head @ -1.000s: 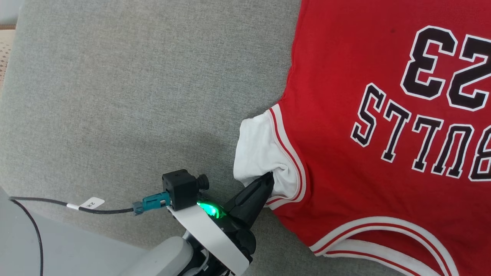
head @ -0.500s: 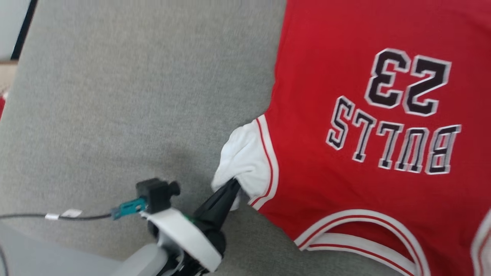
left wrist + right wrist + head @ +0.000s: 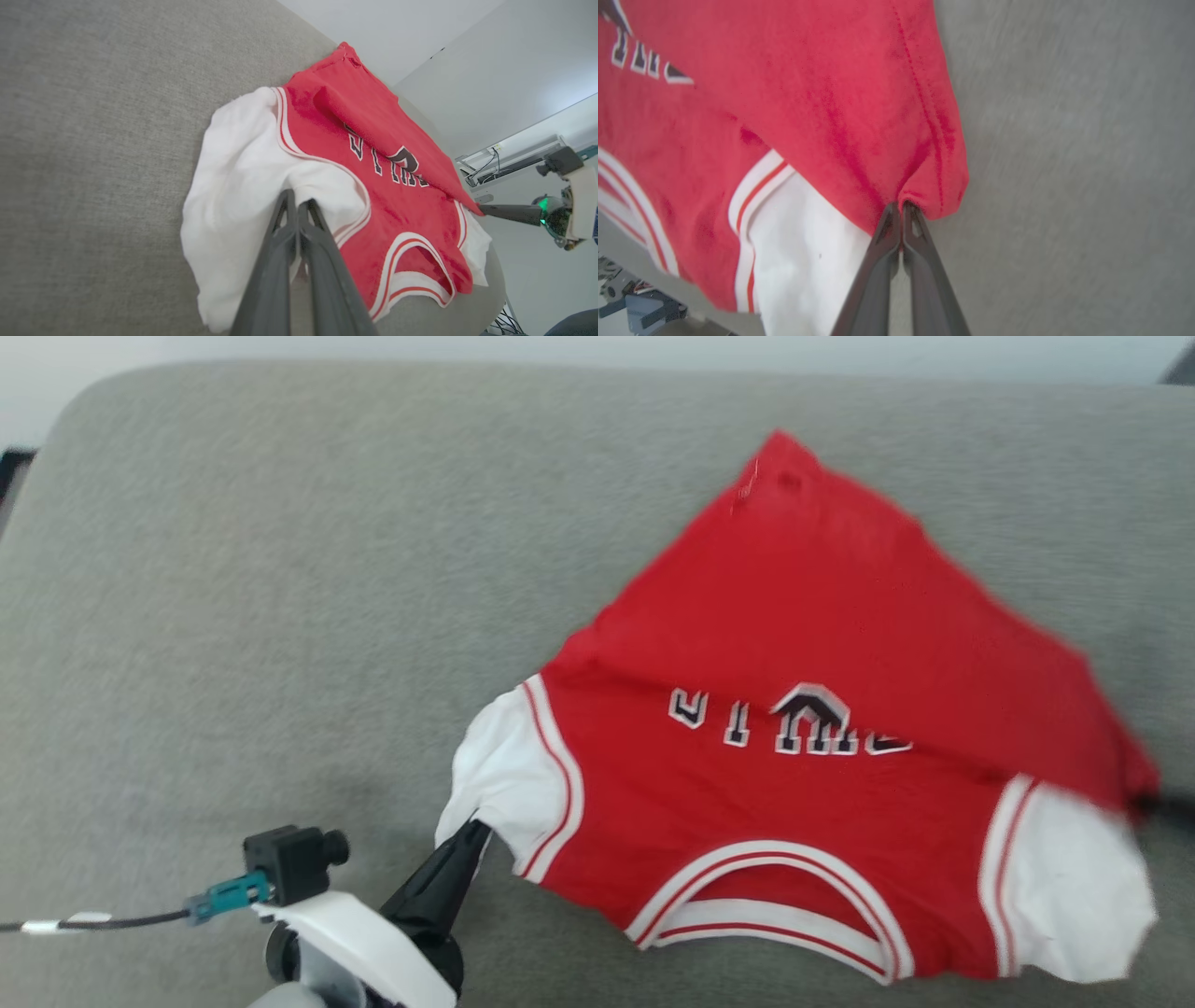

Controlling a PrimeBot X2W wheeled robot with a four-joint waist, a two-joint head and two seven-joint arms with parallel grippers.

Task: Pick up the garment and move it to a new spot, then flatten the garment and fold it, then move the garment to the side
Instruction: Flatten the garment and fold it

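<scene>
The garment [image 3: 794,616], a red jersey shirt with white sleeves, lies on the grey surface with its lower part drawn diagonally over the chest, hiding much of the lettering. My left gripper [image 3: 474,833] is shut on the white sleeve [image 3: 499,784] at the lower left. The left wrist view shows its fingertips [image 3: 294,199] pinching that sleeve [image 3: 233,186]. My right gripper [image 3: 901,208] is shut on a red hem corner [image 3: 934,186] of the garment [image 3: 831,93], just above the other white sleeve [image 3: 803,252]. It also appears from afar as the right gripper [image 3: 483,209] at the shirt's far corner.
A grey fabric-covered surface [image 3: 233,616] carries the shirt, with broad bare room to its left and beyond it. Its rounded front edge [image 3: 497,284] runs close to the collar. A cable [image 3: 93,922] trails from the left wrist camera [image 3: 289,863].
The head camera has pulled back and shifted. The shirt's lower part has come over the chest, covering the number and part of the lettering. The left gripper keeps its hold on the sleeve.
</scene>
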